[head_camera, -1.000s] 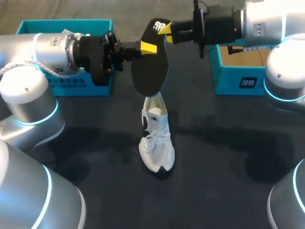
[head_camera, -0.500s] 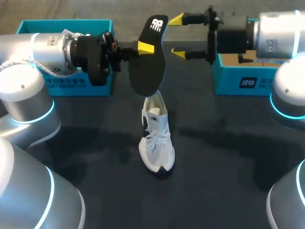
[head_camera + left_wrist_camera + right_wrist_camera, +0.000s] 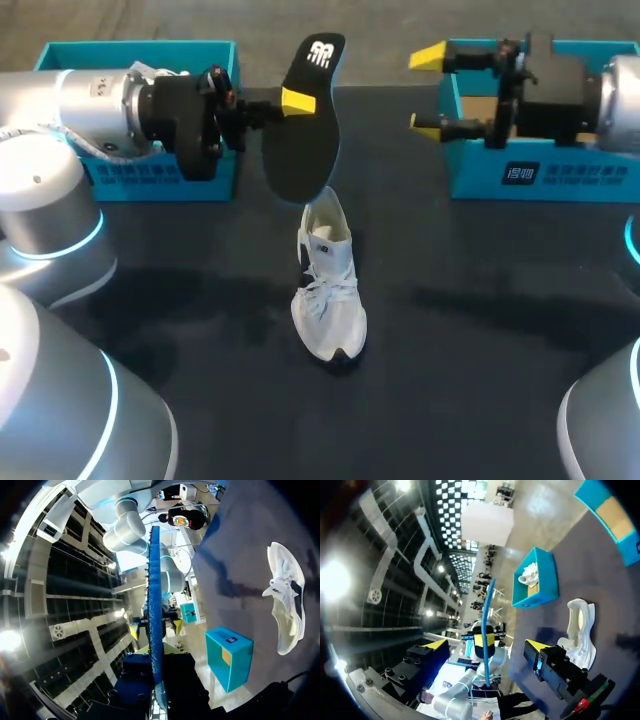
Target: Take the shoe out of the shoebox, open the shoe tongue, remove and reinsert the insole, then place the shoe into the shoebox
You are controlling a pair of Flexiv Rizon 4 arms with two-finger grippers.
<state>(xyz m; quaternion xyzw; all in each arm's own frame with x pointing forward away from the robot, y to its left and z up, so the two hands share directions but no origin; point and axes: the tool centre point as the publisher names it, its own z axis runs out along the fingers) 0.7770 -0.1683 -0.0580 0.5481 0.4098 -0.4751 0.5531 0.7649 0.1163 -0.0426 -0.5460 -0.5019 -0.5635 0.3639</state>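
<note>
Insole [image 3: 305, 150] clamped in left pincer [image 3: 295, 101], above shoe [image 3: 328, 290]

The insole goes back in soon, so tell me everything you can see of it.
The insole is thin and foam-like, black on its face with a white logo at one end, blue edge-on in the left wrist view. It is held in the air over the white shoe, pinched at its side by the left gripper alone.

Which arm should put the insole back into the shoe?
Left arm: its jaws hold the insole high above the shoe. The right arm has open, empty jaws, over by a box.
</note>
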